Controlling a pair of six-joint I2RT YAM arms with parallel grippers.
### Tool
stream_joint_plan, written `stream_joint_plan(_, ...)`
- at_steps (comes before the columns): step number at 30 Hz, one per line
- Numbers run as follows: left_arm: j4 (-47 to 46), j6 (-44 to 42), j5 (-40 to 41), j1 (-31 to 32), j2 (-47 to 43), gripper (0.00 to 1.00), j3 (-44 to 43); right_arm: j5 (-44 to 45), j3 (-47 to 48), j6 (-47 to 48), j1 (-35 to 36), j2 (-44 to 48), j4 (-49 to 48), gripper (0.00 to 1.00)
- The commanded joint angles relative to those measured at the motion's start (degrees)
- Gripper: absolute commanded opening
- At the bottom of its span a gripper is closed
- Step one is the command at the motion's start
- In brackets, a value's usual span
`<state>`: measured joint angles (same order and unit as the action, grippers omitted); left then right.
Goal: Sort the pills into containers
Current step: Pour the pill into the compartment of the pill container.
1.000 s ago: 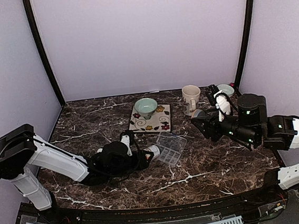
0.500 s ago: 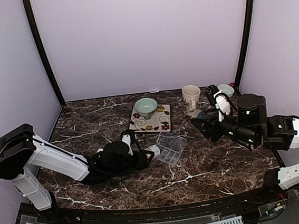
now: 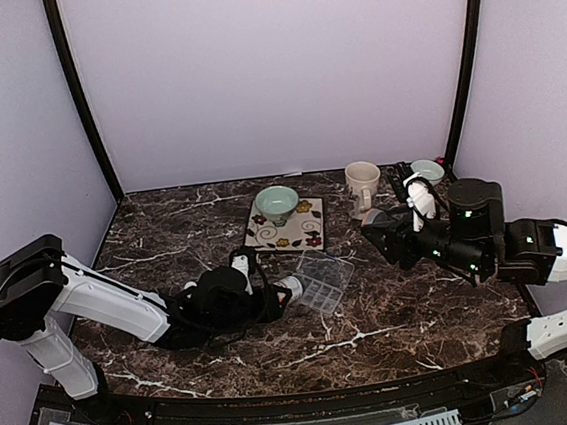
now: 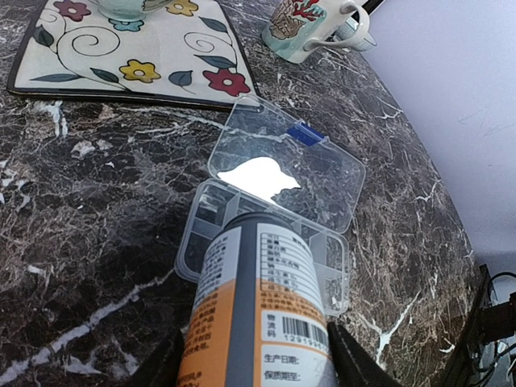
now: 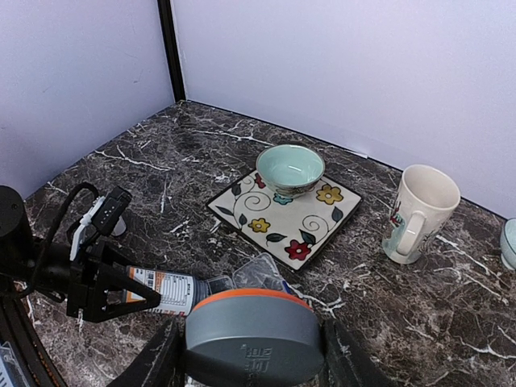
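My left gripper [image 4: 258, 367] is shut on the orange bottle [image 4: 258, 306], which has a white label and no cap. It lies nearly level, with its mouth over the near compartments of the clear pill box [image 4: 332, 270]. The box's lid [image 4: 298, 161] lies open behind it. In the top view the bottle [image 3: 289, 288] meets the box [image 3: 322, 279] at its left edge. My right gripper [image 5: 254, 351] is shut on the grey, orange-rimmed cap [image 5: 254, 330], raised to the right of the box. No pills can be made out.
A flowered square tile [image 3: 287, 226] carries a pale green bowl [image 3: 277, 202] behind the box. A cream mug [image 3: 363, 180] and a small pale bowl [image 3: 427, 169] stand at the back right. Purple walls close in three sides.
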<state>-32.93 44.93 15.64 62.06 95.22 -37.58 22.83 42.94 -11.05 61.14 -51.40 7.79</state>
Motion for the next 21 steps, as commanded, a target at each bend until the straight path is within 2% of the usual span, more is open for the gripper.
stream_joint_plan(1, 0.4, -0.9, 0.9, 0.4, -2.3, 0.00, -1.8, -0.1, 1.3, -0.2, -0.4, -0.1, -0.8, 0.17)
stream_joint_plan(21, 4.0, -1.5, 1.8, 0.7, -2.1, 0.00, -3.9, -0.1, 1.0, -0.3, -0.3, -0.2, -0.7, 0.16)
